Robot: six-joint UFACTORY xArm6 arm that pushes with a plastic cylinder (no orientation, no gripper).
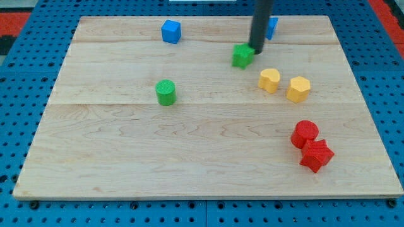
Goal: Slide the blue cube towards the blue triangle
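At upper centre, my tip, a bare rod tool holding nothing, touches the green block; it risks dragging that instead of the blue cube.

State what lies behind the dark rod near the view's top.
A blue block shows at the rod's right edge; the rod covers most of it, hiding its shape.

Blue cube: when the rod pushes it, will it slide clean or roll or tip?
The blue cube sits on a flat face, low and squat, so it likely slides rather than rolls or tips. An off-centre push would probably twist it. My tip is far off, beside the green block.
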